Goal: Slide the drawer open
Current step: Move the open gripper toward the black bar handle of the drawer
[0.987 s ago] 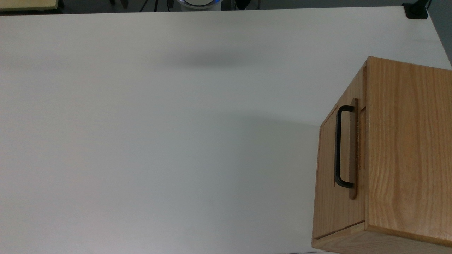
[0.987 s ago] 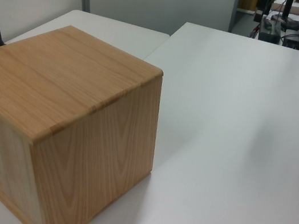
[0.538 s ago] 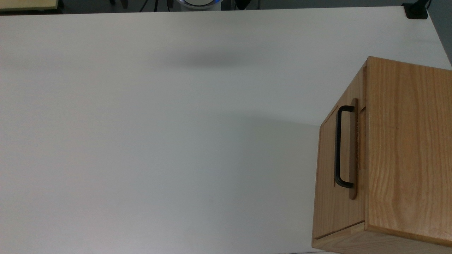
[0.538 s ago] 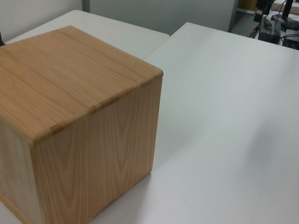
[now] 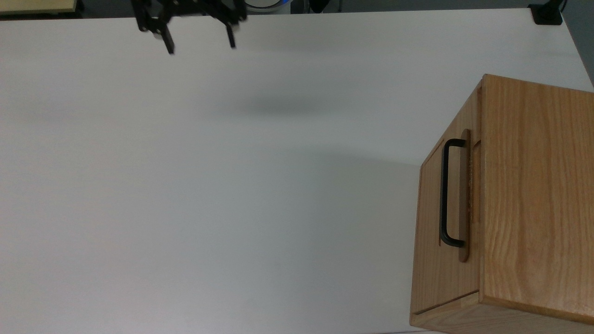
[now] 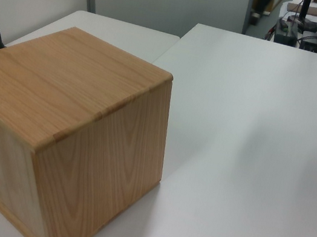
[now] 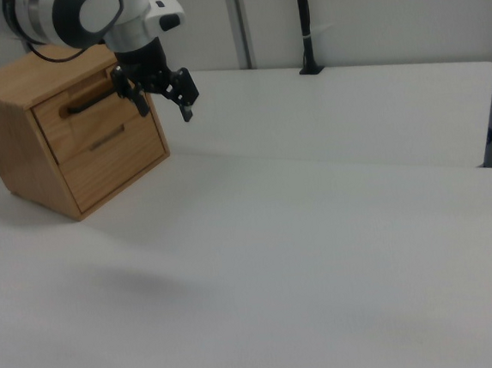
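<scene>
With its fingers spread wide and nothing held, the pincer (image 5: 200, 41) is seen high above the white worktop (image 5: 209, 185), well apart from the drawer (image 5: 438, 218), which is shut flush in its oak casing (image 5: 533, 195), its black handle (image 5: 444, 192) untouched.

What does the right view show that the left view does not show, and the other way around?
In the right view: the gripper, fingers apart and holding nothing, hanging above the table with the white arm behind it; the drawer front with its black bar handle, shut, and a second panel below it.

In the left view: the cabinet seen from its plain sides, no drawer front visible, plus a neighbouring white table and desks with cables in the background.

Both: the oak cabinet standing on the white table, with nothing touching it.
</scene>
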Action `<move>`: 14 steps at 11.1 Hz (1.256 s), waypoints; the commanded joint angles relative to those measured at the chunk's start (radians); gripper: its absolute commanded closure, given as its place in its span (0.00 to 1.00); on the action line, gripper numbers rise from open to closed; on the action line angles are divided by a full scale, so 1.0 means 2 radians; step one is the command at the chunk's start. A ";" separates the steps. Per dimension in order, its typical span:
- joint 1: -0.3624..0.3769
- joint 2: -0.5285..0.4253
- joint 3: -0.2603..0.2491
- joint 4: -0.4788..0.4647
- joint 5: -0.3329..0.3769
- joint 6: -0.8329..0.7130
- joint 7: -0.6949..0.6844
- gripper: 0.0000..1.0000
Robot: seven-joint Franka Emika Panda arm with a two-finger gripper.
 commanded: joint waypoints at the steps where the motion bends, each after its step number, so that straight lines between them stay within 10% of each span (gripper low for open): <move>1: 0.065 0.048 -0.006 0.012 0.017 0.111 0.142 0.00; 5: 0.132 0.120 0.001 0.015 0.016 0.287 0.332 0.01; 10: 0.133 0.170 0.057 0.050 0.014 0.350 0.376 0.01; 14: 0.133 0.177 0.081 0.053 0.014 0.376 0.395 0.41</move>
